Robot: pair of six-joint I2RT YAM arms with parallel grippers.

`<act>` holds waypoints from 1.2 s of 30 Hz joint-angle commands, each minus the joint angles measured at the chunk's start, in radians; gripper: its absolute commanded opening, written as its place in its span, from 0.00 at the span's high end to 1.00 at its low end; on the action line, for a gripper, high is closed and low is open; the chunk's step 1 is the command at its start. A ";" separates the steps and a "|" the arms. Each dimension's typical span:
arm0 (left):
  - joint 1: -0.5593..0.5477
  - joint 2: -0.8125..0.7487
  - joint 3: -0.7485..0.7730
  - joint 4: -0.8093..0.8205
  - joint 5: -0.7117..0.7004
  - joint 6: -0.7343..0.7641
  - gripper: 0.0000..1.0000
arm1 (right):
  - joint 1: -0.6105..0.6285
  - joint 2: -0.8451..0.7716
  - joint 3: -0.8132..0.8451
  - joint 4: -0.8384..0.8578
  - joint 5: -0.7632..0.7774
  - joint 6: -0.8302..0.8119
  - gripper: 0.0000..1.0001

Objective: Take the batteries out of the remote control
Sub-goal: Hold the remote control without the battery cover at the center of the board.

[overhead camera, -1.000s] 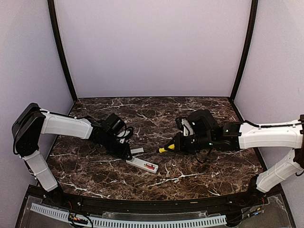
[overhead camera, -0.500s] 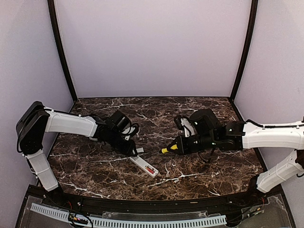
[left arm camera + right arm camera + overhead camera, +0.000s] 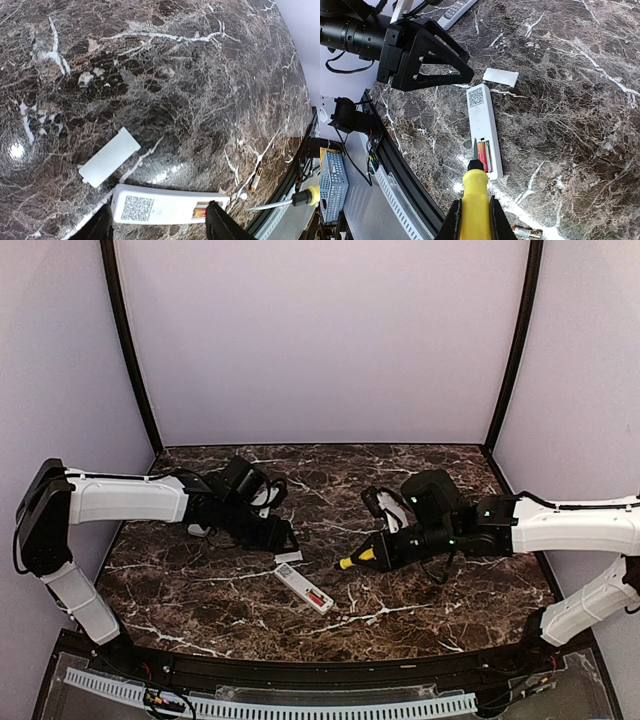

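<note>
The white remote control [image 3: 482,117] lies face down with its battery bay uncovered, and a reddish battery [image 3: 482,156] sits inside. A second battery [image 3: 527,232] lies loose on the marble near the front edge. My right gripper [image 3: 475,222] is shut on the yellow-handled screwdriver [image 3: 475,192], whose tip hovers at the bay's left edge. My left gripper [image 3: 157,227] hangs open just above the remote [image 3: 165,207], nothing between its fingers. The flat cover plate [image 3: 109,156] rests free on the table beside the remote's end. From above, the remote [image 3: 298,585] lies between both grippers.
A second, grey remote [image 3: 457,9] lies further back, under the left arm. The black front rail [image 3: 405,165] of the table runs close to the white remote. The left arm [image 3: 130,498] stretches across the table's left half.
My left gripper has opened, let the white remote go, and drawn up and back. My right gripper has carried the screwdriver slightly nearer the battery bay.
</note>
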 commanded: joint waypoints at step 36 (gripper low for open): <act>-0.009 0.078 -0.064 -0.040 -0.029 0.073 0.34 | 0.137 0.161 0.110 -0.090 0.077 -0.149 1.00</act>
